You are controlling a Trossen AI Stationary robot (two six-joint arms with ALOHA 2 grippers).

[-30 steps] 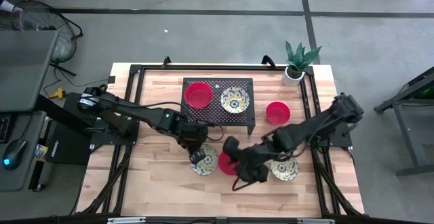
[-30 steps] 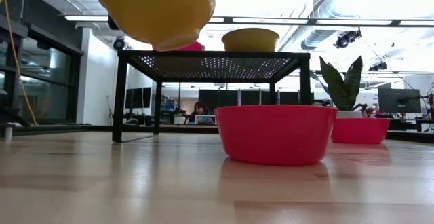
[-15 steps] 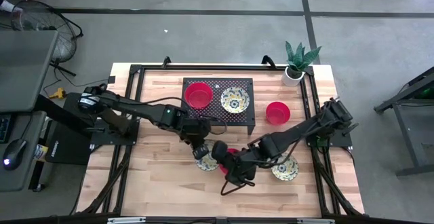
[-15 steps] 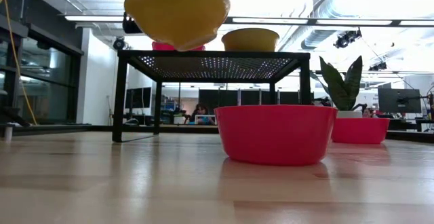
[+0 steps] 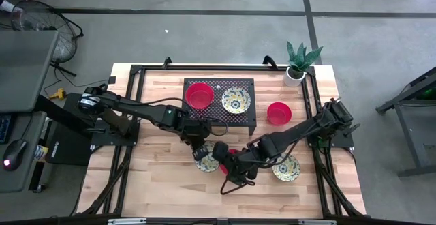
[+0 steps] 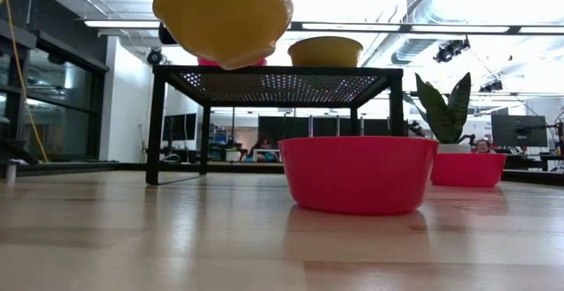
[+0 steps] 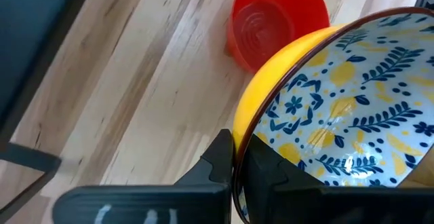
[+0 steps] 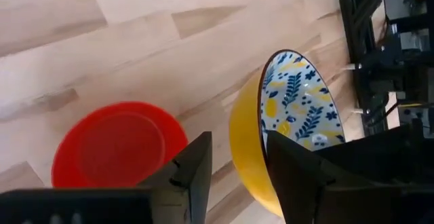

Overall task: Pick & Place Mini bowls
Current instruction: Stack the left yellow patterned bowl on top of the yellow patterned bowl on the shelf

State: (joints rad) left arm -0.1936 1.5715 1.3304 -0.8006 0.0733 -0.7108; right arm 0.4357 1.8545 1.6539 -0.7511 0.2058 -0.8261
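My left gripper [image 5: 201, 154] is shut on a cream-yellow floral mini bowl [image 5: 207, 163], which shows lifted at the top of the low view [image 6: 224, 13]. My right gripper [image 5: 232, 172] is open, just to the right of that bowl and over a red mini bowl [image 5: 232, 157] that rests on the table [image 6: 357, 173]. In the right wrist view its fingers [image 8: 194, 170] frame the held bowl's yellow wall [image 8: 245, 139] without touching. Another floral bowl [image 5: 286, 169] and a red one [image 5: 278, 113] sit on the table. A red [image 5: 199, 95] and a floral bowl [image 5: 236, 101] stand on the black rack. My left gripper pinches the floral bowl's rim [image 7: 239, 153], one finger [image 7: 218, 157] outside on the yellow wall and one [image 7: 266, 175] inside on the patterned face. The fingers come from the table's left, slanting down. The bowl is lifted clear of the table and tilted.
The black perforated rack [image 5: 249, 113] stands at the table's far middle. A small white pot with a green plant [image 5: 298, 63] is at the far right corner. Black frame rails [image 5: 316, 109] run along the table's sides. Bare wood lies at the near left.
My right gripper has moved toward the table's left, closing on the held floral bowl and covering more of the red bowl. My left gripper has shifted the lifted bowl a little toward the right and tipped it slightly. The bowls on the table have not moved.
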